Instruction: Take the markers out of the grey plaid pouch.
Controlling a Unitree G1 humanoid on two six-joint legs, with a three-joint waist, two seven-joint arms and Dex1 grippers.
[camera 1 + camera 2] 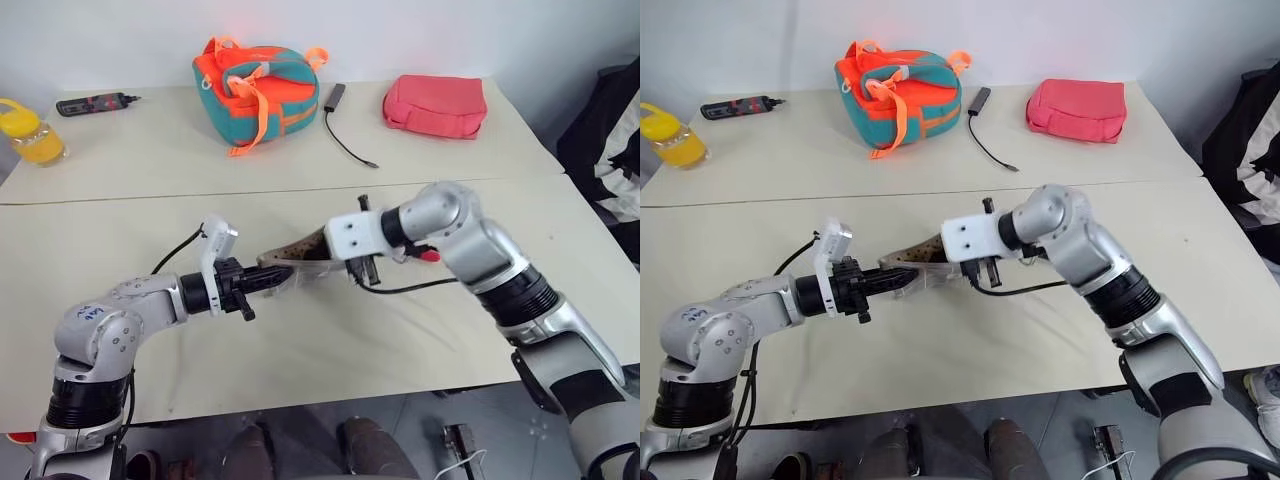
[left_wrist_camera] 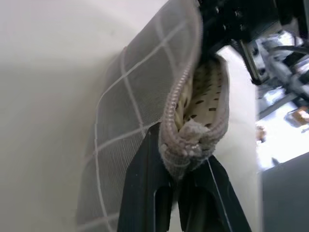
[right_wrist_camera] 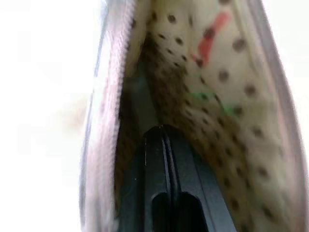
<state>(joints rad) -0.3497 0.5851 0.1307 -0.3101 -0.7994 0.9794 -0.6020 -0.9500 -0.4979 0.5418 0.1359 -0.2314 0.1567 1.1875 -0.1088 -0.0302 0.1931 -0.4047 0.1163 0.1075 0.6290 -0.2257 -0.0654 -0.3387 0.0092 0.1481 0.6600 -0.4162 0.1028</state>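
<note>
From the head cameras I see the flat grey plaid fabric pouch [image 1: 300, 262] held above the cream counter [image 1: 300, 340], between my two arms. My left claw [image 1: 272, 281] pinches its near end.

Left wrist view: the black fingers [image 2: 145, 193] clamp the zipper end, dotted beige lining showing.

Right wrist view: my right claw [image 3: 164, 145], fingers pressed together, sits inside the pouch mouth; blurred red and green streaks lie within.

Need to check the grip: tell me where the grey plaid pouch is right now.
The grey plaid pouch is held up over the near table's middle, between the two arms: the left gripper clamps its end, while the right gripper reaches into its open mouth.
</note>
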